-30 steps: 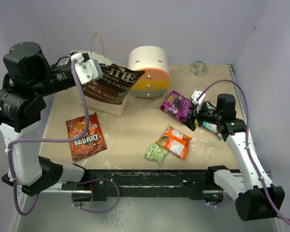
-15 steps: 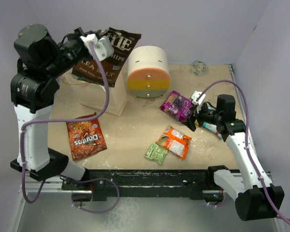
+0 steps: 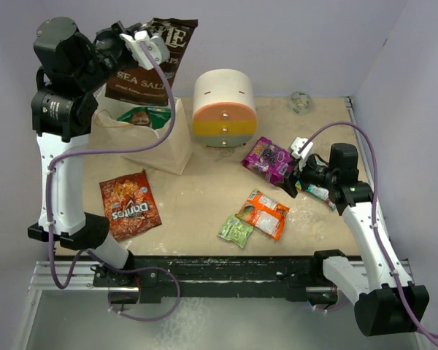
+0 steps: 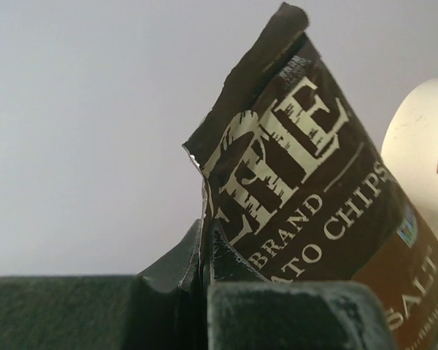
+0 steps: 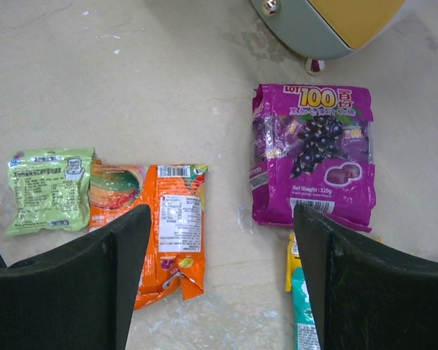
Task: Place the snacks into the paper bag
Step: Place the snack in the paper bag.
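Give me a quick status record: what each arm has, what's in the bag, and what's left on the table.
left fingers: shut on brown chip bag, held above paper bag
right fingers: open, empty, over the table near purple packet
in bag: green packet showing at the mouth
on table: Doritos bag, purple packet, orange packet, lime-green packet, teal packet partly hidden
other: round drawer container
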You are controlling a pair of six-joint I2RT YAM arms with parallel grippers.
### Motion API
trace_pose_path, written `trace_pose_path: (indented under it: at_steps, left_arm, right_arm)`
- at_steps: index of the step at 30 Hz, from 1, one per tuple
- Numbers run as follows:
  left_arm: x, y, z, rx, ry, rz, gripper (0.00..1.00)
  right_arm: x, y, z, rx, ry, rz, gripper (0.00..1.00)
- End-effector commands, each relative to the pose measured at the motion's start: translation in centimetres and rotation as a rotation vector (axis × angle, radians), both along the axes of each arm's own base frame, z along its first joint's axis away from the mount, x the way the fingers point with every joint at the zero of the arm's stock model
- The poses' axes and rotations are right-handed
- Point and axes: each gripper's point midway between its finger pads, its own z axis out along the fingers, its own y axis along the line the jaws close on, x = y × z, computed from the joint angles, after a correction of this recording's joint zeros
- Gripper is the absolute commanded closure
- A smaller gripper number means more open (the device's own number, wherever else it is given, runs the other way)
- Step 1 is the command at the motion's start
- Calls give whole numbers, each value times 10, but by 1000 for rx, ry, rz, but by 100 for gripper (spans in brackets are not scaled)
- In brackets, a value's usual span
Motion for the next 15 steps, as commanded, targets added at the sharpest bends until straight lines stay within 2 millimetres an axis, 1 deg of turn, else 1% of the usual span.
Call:
trace_pose_path:
  at_steps: [1, 3, 8, 15]
  left_arm:
    - [-15, 19, 52, -28, -181, -25, 100]
    - [-9, 31, 48, -24, -166, -27, 100]
    - [3, 46, 37, -22, -143, -79, 100]
    - [23, 54, 24, -36, -96, -114, 100]
  right_arm:
    - [4, -3, 9, -6, -56, -9, 19]
    - [3, -3, 9, -6, -61, -6, 19]
    - [3, -4, 10, -8, -65, -7, 19]
    - [4, -6, 9, -10, -62, -12, 19]
